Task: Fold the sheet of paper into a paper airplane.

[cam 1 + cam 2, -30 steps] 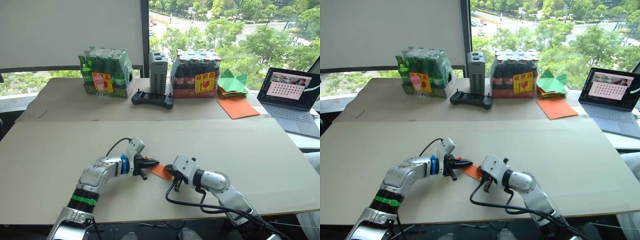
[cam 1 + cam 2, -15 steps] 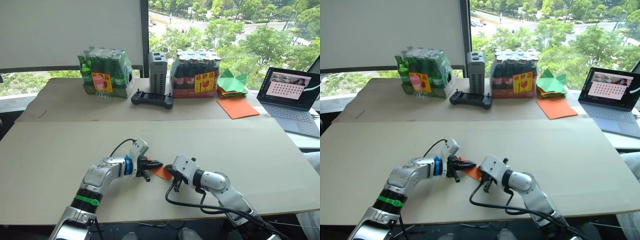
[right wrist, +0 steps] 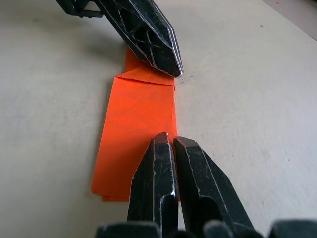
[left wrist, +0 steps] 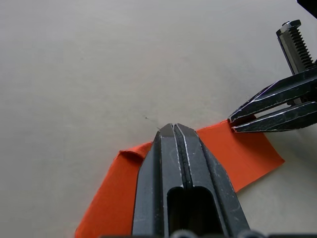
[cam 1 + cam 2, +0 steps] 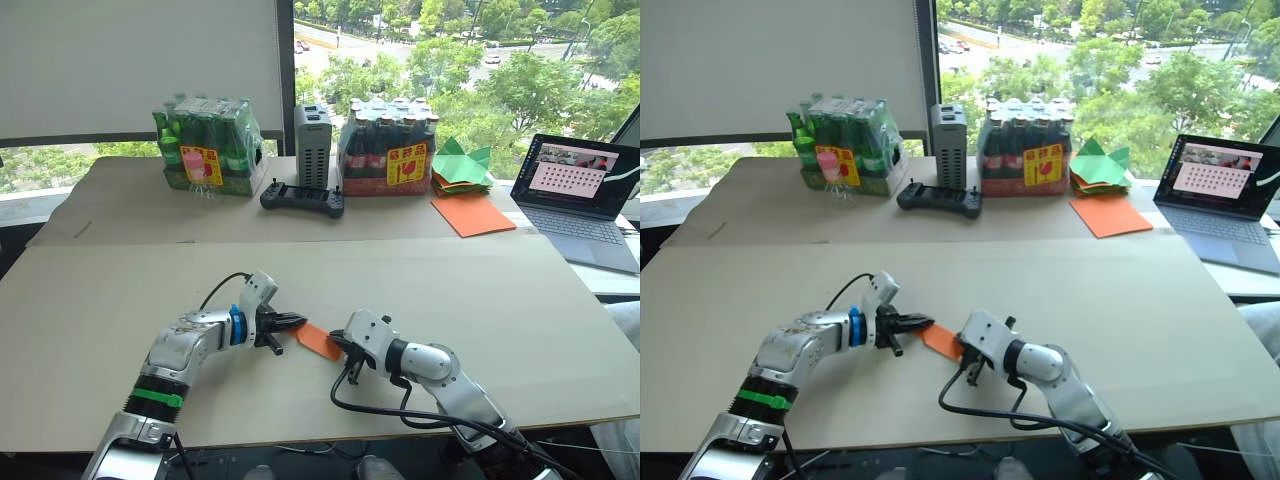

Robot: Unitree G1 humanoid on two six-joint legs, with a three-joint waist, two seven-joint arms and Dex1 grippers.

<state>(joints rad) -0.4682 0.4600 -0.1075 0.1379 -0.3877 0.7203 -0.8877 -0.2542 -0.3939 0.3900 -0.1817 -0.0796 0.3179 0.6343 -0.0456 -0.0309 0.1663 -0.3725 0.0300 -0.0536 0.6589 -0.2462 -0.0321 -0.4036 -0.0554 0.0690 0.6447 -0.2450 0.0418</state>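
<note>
No words, brand names or numbers can be read anywhere. Far beyond the grippers, at the back of the table, the green bottle pack point(image 5: 205, 145) carries a yellow and red label point(image 5: 204, 163) with a pink mark; its print is too small to make out. The dark bottle pack point(image 5: 388, 148) beside it carries a similar yellow and red label point(image 5: 406, 165), also unreadable. Off to the right gripper's far side, a laptop screen point(image 5: 578, 177) shows a grid of small dots and a small picture, with no legible text.
</note>
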